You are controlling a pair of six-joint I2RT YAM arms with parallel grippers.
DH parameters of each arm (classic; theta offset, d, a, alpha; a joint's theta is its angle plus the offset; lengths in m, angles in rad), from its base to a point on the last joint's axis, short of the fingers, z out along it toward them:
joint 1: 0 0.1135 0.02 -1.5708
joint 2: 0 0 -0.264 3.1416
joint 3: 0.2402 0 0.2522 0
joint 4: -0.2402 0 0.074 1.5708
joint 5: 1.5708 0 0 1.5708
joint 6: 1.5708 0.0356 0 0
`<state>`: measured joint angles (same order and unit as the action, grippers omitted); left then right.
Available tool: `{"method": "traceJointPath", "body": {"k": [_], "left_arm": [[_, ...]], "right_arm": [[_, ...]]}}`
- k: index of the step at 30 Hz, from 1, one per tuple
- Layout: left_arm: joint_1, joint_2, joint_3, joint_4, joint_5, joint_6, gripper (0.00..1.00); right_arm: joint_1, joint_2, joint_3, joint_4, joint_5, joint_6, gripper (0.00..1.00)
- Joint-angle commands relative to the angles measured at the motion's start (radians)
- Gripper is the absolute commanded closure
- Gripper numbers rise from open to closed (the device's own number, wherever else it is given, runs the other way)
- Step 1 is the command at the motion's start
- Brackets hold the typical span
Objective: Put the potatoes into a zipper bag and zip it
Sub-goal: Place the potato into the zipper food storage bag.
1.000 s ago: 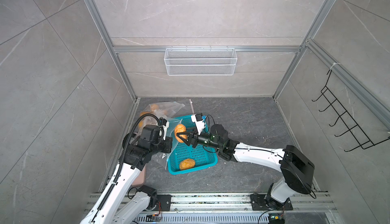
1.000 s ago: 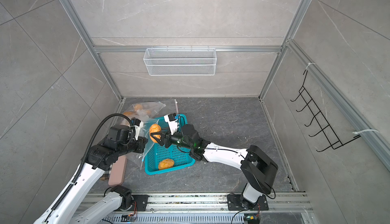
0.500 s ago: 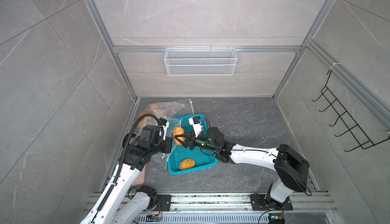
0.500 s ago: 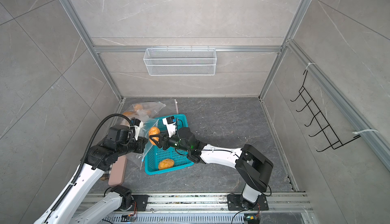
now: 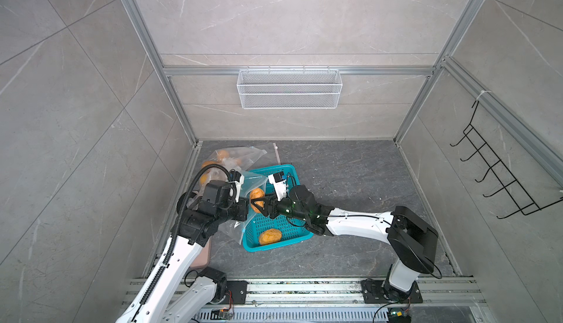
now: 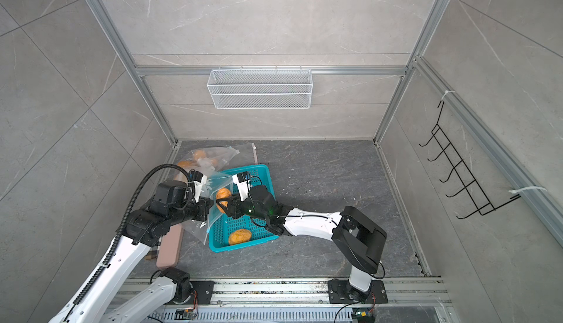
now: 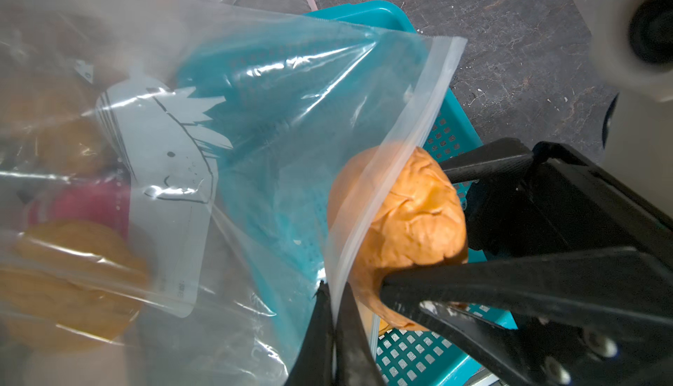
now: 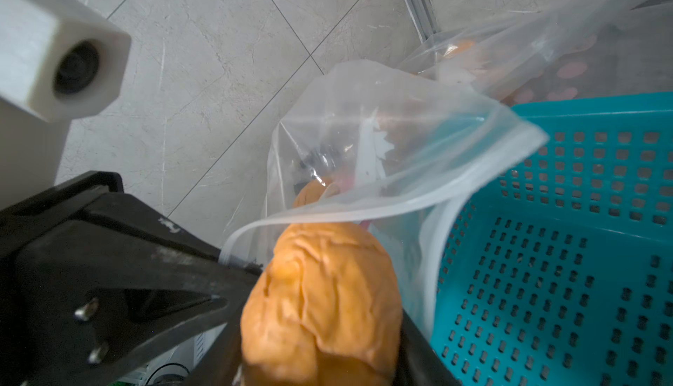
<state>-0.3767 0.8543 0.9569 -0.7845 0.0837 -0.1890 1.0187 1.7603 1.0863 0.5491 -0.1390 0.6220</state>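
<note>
Lower left of centre in a top view, the right fingers [image 7: 510,286] grip a potato [image 5: 256,196] at the mouth of the zipper bag [image 7: 276,111], whose rim the closed left fingers [image 7: 322,333] pinch.

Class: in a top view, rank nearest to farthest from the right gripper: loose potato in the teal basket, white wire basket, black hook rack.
From the right gripper:
1. Loose oval orange potato, in the teal plastic basket.
2. White wire basket, back wall.
3. Black wire hook rack, right wall.
</note>
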Motion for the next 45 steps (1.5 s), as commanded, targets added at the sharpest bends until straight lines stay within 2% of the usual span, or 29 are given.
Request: {"method": "traceJointPath", "body": {"k": [1, 10, 16, 23, 34, 36, 39, 45], "left_arm": [[0.005, -0.01, 0.007, 0.006, 0.017, 0.019, 1.0], [0.005, -0.011, 0.005, 0.011, 0.016, 0.016, 1.0], [0.005, -0.006, 0.005, 0.011, 0.021, 0.018, 1.0], [0.005, -0.005, 0.004, 0.01, 0.022, 0.018, 1.0], [0.005, -0.004, 0.005, 0.01, 0.019, 0.018, 1.0], [0.005, -0.006, 0.005, 0.008, 0.016, 0.02, 1.0], [0.005, -0.006, 0.003, 0.008, 0.015, 0.018, 1.0], [0.005, -0.001, 0.005, 0.008, 0.013, 0.019, 1.0]], "right_arm": [[0.006, 0.026, 0.059, -0.066, 0.041, 0.017, 0.53], [0.012, 0.054, 0.128, -0.203, 0.165, 0.074, 0.43], [0.015, 0.048, 0.165, -0.256, 0.141, 0.075, 0.32], [0.017, -0.002, 0.128, -0.265, 0.13, 0.056, 0.31], [0.017, -0.135, 0.015, -0.263, 0.165, -0.094, 0.39], [0.017, -0.134, -0.005, -0.217, 0.114, -0.132, 0.48], [0.017, -0.114, -0.005, -0.217, 0.102, -0.12, 0.63], [0.017, -0.049, 0.038, -0.216, 0.035, -0.081, 0.69]]}}
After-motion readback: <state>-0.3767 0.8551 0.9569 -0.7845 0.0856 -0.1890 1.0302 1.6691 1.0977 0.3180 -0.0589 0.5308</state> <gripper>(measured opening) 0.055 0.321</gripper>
